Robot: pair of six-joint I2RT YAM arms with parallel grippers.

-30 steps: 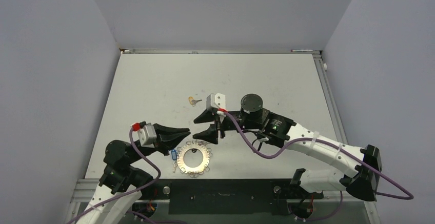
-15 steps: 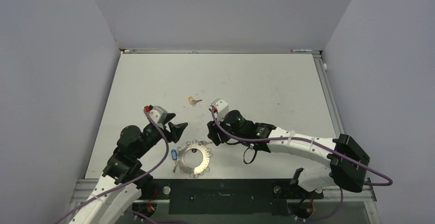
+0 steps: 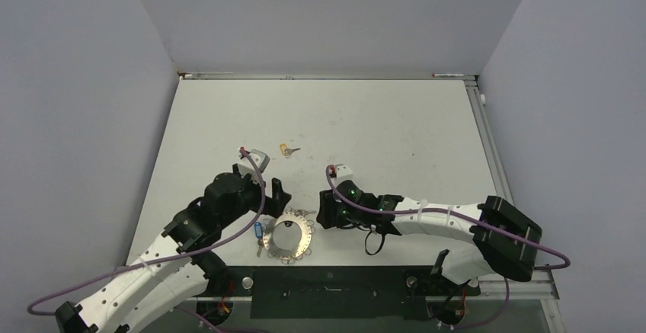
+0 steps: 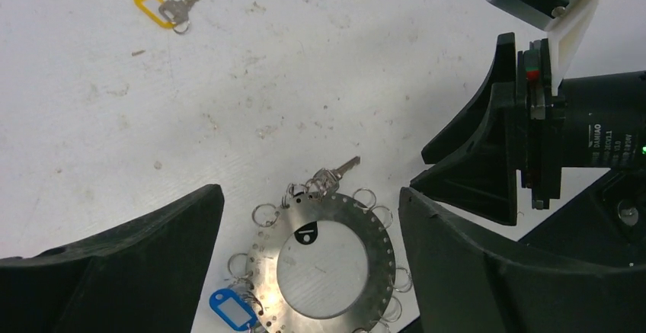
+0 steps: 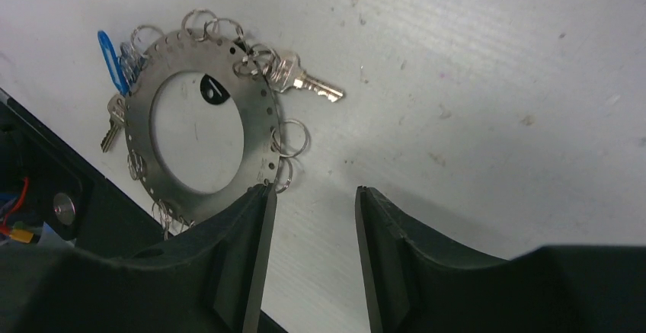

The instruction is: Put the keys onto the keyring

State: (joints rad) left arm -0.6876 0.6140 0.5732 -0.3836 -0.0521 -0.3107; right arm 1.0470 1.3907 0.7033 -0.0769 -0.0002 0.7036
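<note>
seen from above, the keyring (image 3: 304, 234), a flat perforated metal disc fringed with small split rings, lies at the table's (image 3: 381, 120) near edge, around 6 o'clock. we see a silver key (image 4: 336, 174) with its head among the rings at 1 o'clock on the rim, and a blue-tagged key (image 3: 259, 230) against it at 9 o'clock. the yellow-headed key (image 3: 286, 150) lies apart at 12 o'clock. the left claw (image 3: 276, 193) hangs at 11 o'clock, jaws spread wide and empty. the right claw (image 3: 324, 212), at 3 o'clock, stands parted, gripping nothing.
</note>
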